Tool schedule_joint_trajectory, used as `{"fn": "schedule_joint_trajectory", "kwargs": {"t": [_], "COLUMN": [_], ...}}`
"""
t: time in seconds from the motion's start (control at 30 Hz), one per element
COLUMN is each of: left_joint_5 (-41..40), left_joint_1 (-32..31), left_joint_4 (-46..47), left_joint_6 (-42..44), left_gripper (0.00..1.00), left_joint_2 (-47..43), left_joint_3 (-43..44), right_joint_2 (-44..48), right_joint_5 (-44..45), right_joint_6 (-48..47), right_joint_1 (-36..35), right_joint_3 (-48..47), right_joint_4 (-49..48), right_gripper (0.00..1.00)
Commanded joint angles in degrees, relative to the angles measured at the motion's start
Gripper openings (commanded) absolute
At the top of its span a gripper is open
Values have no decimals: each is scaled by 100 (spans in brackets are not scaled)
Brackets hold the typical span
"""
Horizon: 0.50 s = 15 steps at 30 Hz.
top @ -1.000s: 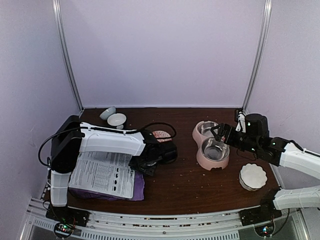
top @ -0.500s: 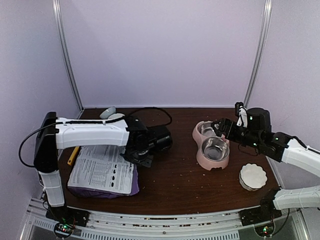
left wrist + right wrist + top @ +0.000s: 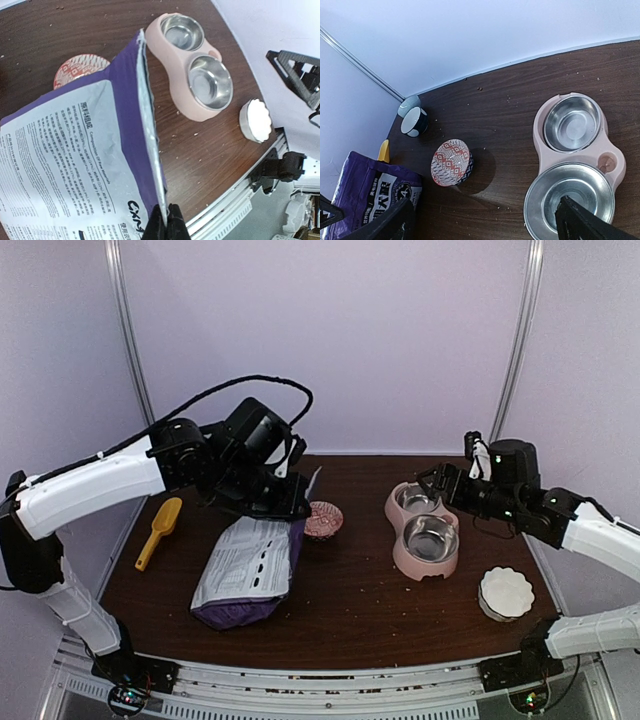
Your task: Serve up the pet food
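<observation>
The pet food itself is not in view. My left gripper (image 3: 166,222) (image 3: 288,502) is shut on the top edge of the purple food bag (image 3: 75,150) (image 3: 247,568). The bag's top is lifted, and its bottom rests on the table near the front left. A pink double feeder (image 3: 397,552) (image 3: 172,94) (image 3: 614,160) with two empty steel bowls stands at the right. My right gripper (image 3: 485,225) (image 3: 438,490) hovers open well above the feeder, holding nothing. A red-patterned bowl (image 3: 323,520) (image 3: 451,162) (image 3: 80,70) lies tilted beside the bag's top.
A yellow scoop (image 3: 160,530) lies on the table at the left. A white scalloped dish (image 3: 505,592) (image 3: 256,119) sits front right of the feeder. Two small bowls (image 3: 414,120) stand at the back left corner. Crumbs dot the brown tabletop (image 3: 360,610).
My left gripper shut on the bag's top edge, then rose and swung back, lifting the bag from lying flat. The yellow scoop came into view. The right arm barely moved.
</observation>
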State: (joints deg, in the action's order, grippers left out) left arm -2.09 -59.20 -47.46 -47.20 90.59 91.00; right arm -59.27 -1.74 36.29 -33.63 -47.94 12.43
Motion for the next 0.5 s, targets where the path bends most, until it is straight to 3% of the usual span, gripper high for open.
{"fn": "schedule_joint_trajectory", "kwargs": {"t": [0.0,0.27,0.47], "left_joint_5": [874,1432,1312], "left_joint_1": [74,179,341], "left_joint_4": [2036,3246,3510], "left_joint_6": [121,-270,-425], "left_gripper": [0,0,0], "left_joint_2": [-242,-244,-372], "left_joint_3": [64,95,-48], "right_joint_2": [-128,-323,-417], "right_joint_5": [-155,-314,-266], "right_joint_6": [120,431,570], "right_joint_1": [-213,-681,-903], "right_joint_3": [-436,-845,-1003], "right_joint_4": [184,120,129], "right_gripper": [100,100,100]}}
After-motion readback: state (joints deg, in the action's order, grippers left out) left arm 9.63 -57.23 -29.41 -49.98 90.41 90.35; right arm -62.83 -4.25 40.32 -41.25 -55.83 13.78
